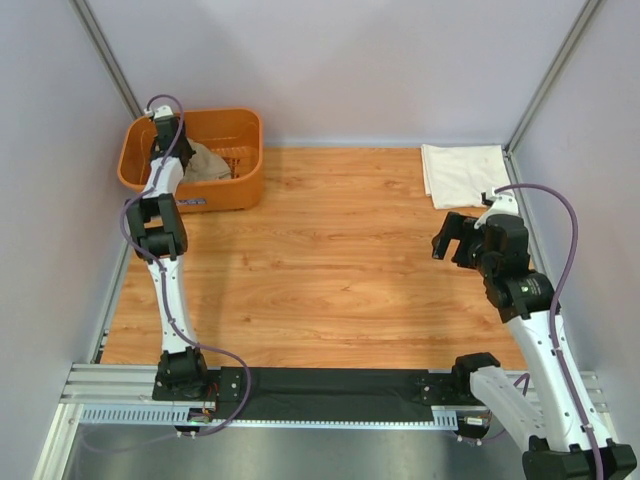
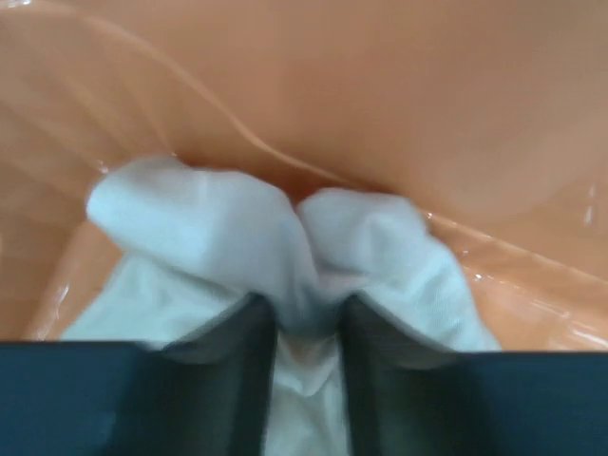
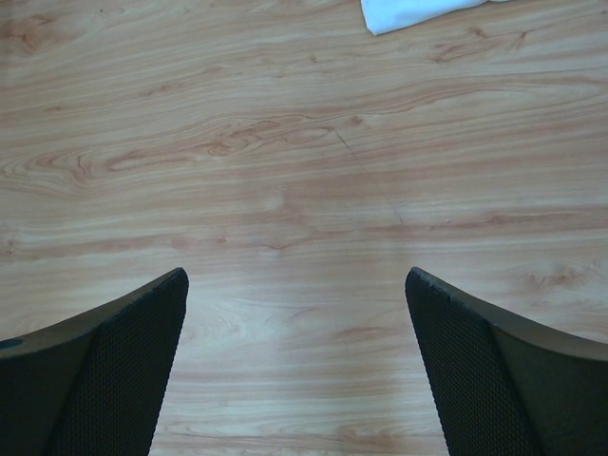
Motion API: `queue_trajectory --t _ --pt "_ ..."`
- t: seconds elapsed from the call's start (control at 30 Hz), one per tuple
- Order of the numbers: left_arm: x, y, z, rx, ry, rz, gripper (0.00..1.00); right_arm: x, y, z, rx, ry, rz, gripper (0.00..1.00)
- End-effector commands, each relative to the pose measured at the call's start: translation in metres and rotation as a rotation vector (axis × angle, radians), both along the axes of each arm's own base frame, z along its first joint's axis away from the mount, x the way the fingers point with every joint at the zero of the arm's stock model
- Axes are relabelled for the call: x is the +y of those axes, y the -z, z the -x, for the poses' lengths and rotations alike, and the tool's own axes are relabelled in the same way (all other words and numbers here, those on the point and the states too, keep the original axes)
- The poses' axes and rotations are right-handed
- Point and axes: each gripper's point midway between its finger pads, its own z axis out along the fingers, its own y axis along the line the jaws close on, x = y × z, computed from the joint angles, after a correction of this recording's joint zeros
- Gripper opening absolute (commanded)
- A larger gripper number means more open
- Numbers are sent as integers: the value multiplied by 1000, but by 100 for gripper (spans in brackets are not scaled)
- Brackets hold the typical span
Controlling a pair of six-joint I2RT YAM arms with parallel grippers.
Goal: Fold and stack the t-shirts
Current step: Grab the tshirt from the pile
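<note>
Inside the orange basket at the table's far left corner lies the tan-khaki t-shirt, crumpled; from above only a part shows, the rest hidden by the basket wall and the left arm. On the left wrist camera the same cloth reads far paler, almost white, and the frame is blurred. Left gripper: fingers pinch a raised fold, cloth filling the gap between them and puckering into two lobes above; fingertips themselves buried in fabric. Basket wall close behind. From above, the gripper is not made out under its own wrist. Cream-white t-shirt lies folded flat on the wooden table at the far right corner; on the right wrist view only one corner shows, cut off by the top edge. Right gripper hangs near this shirt, on its near side, apart from it, jaws spread wide over bare wood, nothing between them.
</note>
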Motion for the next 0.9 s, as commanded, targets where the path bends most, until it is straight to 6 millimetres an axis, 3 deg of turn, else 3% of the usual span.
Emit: queue_trajectory --t 0.0,0.03,0.1,0.17,0.2,0.23,0.3,0.33,0.37,0.47,0.5,0.53,0.63,0.77,0.8,0.87 --pt "12 -48 -21 -183 -44 24 8 1 -24 -9 -61 25 -33 98" --pt "10 -65 -21 -213 -34 39 0 3 -25 -10 -58 21 -41 98" --pt "0 -82 -20 -249 -21 94 0 8 -27 -13 -54 9 -63 100" --pt "-12 -140 -10 -329 -13 182 0 14 -29 -18 -50 -11 -87 100" --pt "-15 -141 -10 -340 -26 218 0 16 -29 -20 -46 -18 -90 100" --pt "-23 -178 -5 -405 -4 260 0 17 -29 -22 -39 -17 -96 100" --pt "-41 -214 -3 -530 55 346 0 18 -29 -28 -22 -16 -97 98" --pt "-60 -252 5 -680 175 403 0 24 -30 -29 -17 -45 -110 97" --pt "-75 -268 7 -735 192 596 0 27 -27 -32 -1 -57 -111 95" --pt "-106 -271 8 -716 176 963 0 34 -32 -31 6 -99 -124 94" --pt "-115 -295 12 -815 230 1012 0 36 -31 -31 3 -113 -130 94" --pt "-124 -284 12 -838 207 1124 0 37 -35 -29 -18 -121 -133 94" --pt "-131 -308 18 -945 238 1214 0 38 -40 -24 -44 -146 -129 94" --pt "-149 -364 39 -1060 356 1376 0 36 -43 -10 -56 -147 -122 94" --pt "-154 -386 52 -1094 394 1392 0 39 -42 -8 -57 -156 -121 94" --pt "-158 -402 67 -1123 410 1416 0 42 -40 -4 -58 -168 -126 95"
